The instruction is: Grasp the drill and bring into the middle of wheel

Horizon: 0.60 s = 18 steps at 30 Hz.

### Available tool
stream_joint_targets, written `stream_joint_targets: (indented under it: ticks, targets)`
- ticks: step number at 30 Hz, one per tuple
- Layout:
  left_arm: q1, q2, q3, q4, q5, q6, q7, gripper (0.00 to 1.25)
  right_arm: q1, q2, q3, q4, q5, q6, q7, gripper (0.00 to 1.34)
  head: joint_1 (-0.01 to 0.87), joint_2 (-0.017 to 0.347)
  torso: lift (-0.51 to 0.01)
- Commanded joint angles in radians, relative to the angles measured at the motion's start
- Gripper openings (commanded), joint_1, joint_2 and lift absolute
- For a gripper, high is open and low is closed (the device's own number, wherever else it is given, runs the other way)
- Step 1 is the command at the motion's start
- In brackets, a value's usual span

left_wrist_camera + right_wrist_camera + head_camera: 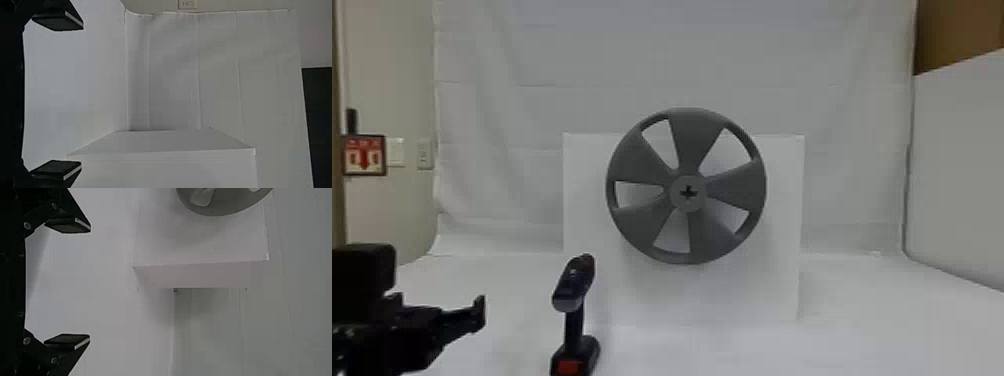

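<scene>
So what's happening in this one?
Nothing is in hand yet. The drill stands upright on the white surface, to the left of the wheel, which is upright in front of a white box. The left gripper is open, off to the drill's left, and the right gripper is open and empty too. The drill has still to be grasped and brought to the wheel's middle.

This place seems to be a lab or a test corner: a white sheet (672, 60) hangs as backdrop, a white box (586, 220) carries the wheel (695, 140), and the plain wall (392, 90) has a red sign (364, 155).
</scene>
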Motion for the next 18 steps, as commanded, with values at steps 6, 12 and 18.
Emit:
stream_joint_targets:
  ticks: [6, 12, 18]
  targets:
    - [-0.005, 0.000, 0.006, -0.011, 0.013, 0.033, 0.000, 1.20, 0.000, -0.001, 0.002, -0.001, 0.002, 0.000, 0.008, 1.04, 0.054, 0.031, -0.403]
    - [-0.011, 0.000, 0.009, -0.028, 0.010, 0.056, 0.000, 1.20, 0.000, -0.001, 0.002, 0.001, 0.002, 0.000, 0.008, 1.04, 0.054, 0.031, -0.403]
    - [-0.014, 0.000, 0.012, -0.031, 0.012, 0.067, 0.000, 1.20, 0.000, 0.000, 0.002, -0.001, 0.002, 0.002, 0.008, 1.04, 0.054, 0.031, -0.403]
